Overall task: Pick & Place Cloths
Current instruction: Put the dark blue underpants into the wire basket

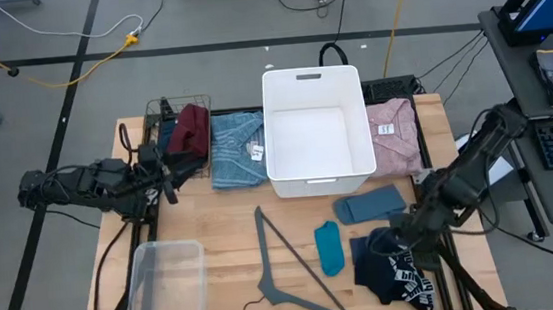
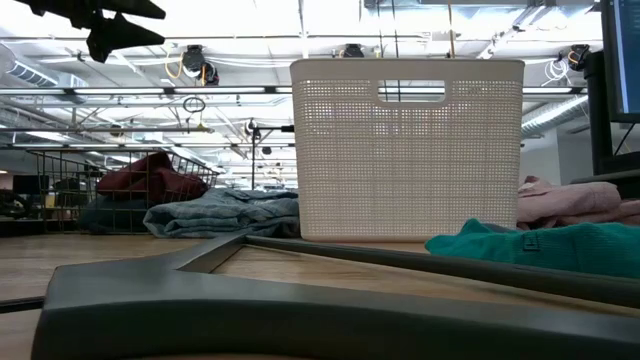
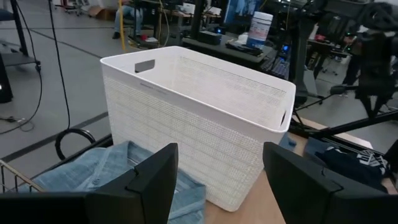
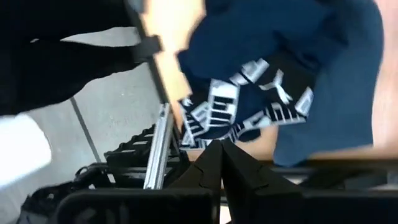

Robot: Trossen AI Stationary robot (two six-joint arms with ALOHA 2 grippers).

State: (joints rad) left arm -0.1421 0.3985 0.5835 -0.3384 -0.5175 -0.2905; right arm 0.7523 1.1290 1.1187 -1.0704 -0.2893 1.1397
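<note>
The counter (image 1: 224, 245) carries a white bin (image 1: 317, 127) amid scattered cloths (image 1: 238, 148). The right gripper (image 1: 401, 236) (fingers pressed together, empty) hangs over the navy print cloth (image 1: 395, 275). The left gripper (image 1: 163, 175) gapes empty.

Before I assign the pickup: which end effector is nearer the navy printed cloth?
Right. The right end effector hovers at the navy printed cloth; the left end effector waits across the table beside the wire basket.

Two dark jointed arms w/ matte black fingers (image 3: 152, 180) (angular, wedge-shaped).
</note>
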